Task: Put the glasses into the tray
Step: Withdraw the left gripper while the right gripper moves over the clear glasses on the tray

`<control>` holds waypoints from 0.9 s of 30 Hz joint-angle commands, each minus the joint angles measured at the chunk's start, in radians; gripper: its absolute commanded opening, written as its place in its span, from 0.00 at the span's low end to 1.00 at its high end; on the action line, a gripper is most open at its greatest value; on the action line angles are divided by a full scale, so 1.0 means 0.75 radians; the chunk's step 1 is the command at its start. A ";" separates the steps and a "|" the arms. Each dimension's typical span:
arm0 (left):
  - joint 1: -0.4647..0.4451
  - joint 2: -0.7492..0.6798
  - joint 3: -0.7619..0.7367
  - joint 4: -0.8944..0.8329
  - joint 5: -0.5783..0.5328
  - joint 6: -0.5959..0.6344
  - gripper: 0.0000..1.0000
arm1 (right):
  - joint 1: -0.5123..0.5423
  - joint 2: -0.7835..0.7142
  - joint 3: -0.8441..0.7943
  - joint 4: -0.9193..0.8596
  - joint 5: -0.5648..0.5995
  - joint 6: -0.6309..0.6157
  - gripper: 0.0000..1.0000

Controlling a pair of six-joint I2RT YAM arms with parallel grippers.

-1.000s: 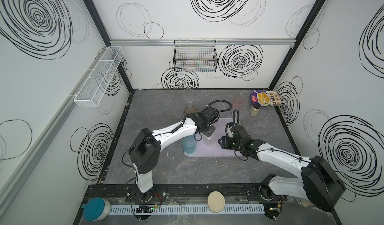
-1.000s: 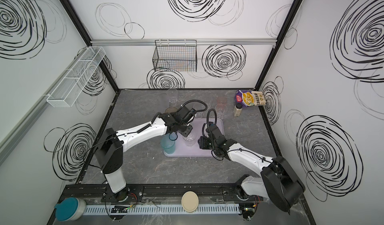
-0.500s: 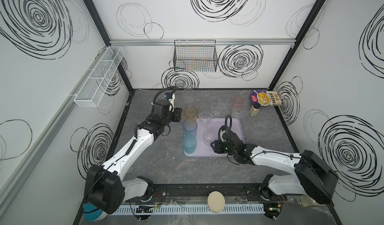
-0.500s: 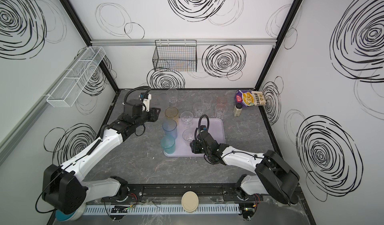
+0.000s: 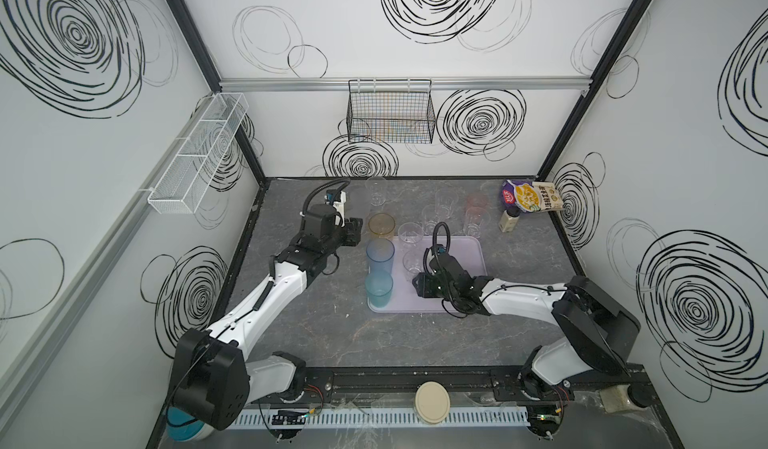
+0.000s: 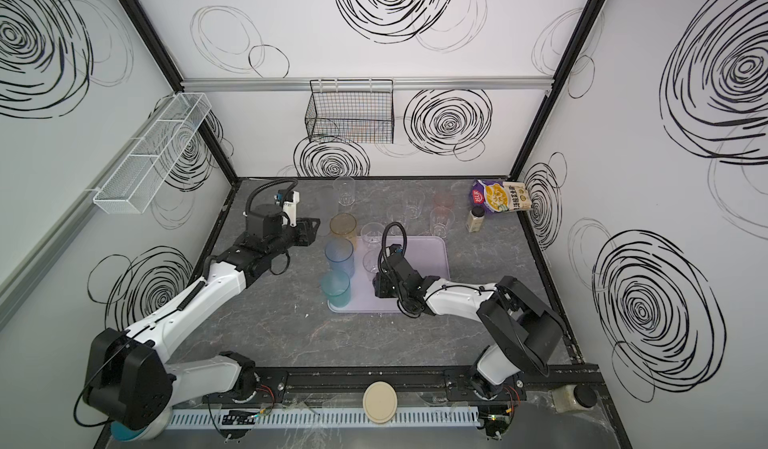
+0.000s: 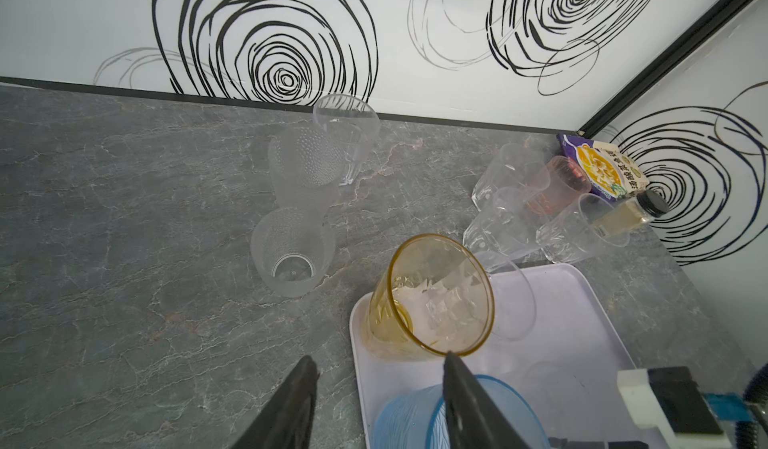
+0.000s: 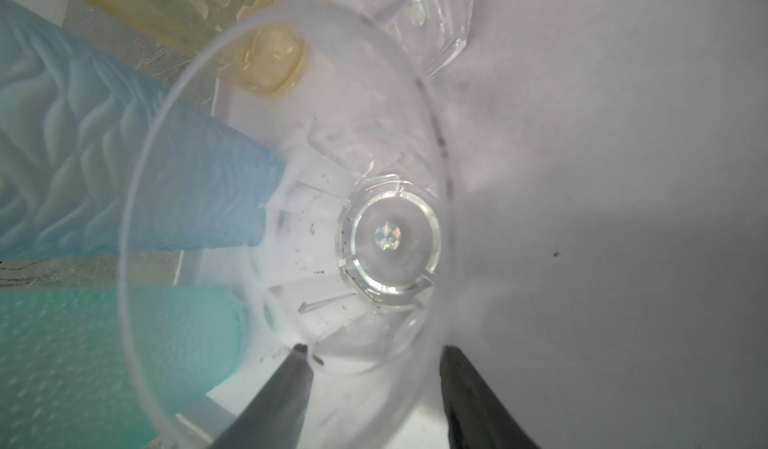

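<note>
This is a robot lab test cell: swirl-scribbled white panels (image 5: 415, 64) in a black frame (image 5: 241, 135) stand beyond my left gripper (image 5: 352, 233), and a mounting rail (image 5: 395, 380) behind it carries my arms.

Grey marble table (image 5: 332, 334): lilac tray (image 5: 467, 260), loose glasses (image 5: 376, 191), capped bottle (image 5: 509, 220), snack packet (image 5: 534, 197).

Glasses (image 5: 379, 289) on + behind tray (image 5: 465, 256)

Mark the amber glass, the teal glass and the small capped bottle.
amber glass (image 5: 381, 225): in a top view, inside its open mouth.
teal glass (image 5: 378, 295): in a top view, on its side wall.
small capped bottle (image 5: 508, 222): in a top view, on its cream body.
</note>
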State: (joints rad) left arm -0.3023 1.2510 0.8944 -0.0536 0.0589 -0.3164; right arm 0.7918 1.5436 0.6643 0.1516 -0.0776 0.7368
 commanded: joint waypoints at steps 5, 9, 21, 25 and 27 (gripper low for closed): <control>0.024 0.015 -0.020 0.086 0.028 -0.025 0.53 | 0.006 0.050 0.071 0.033 0.019 -0.020 0.53; 0.029 0.016 -0.024 0.089 0.032 -0.030 0.53 | 0.002 0.027 0.063 0.009 0.018 -0.048 0.54; 0.025 0.023 -0.031 0.098 0.035 -0.050 0.53 | -0.153 -0.152 -0.047 -0.096 0.100 -0.107 0.54; 0.013 0.027 -0.035 0.096 0.034 -0.047 0.53 | -0.208 -0.144 -0.046 -0.074 0.086 -0.104 0.54; 0.010 0.027 -0.037 0.099 0.033 -0.045 0.53 | -0.207 -0.113 -0.031 -0.066 0.085 -0.106 0.54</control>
State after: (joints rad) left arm -0.2882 1.2644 0.8776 -0.0273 0.0784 -0.3416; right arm 0.6373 1.4487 0.6399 0.1024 -0.0322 0.6685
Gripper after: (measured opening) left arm 0.530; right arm 0.536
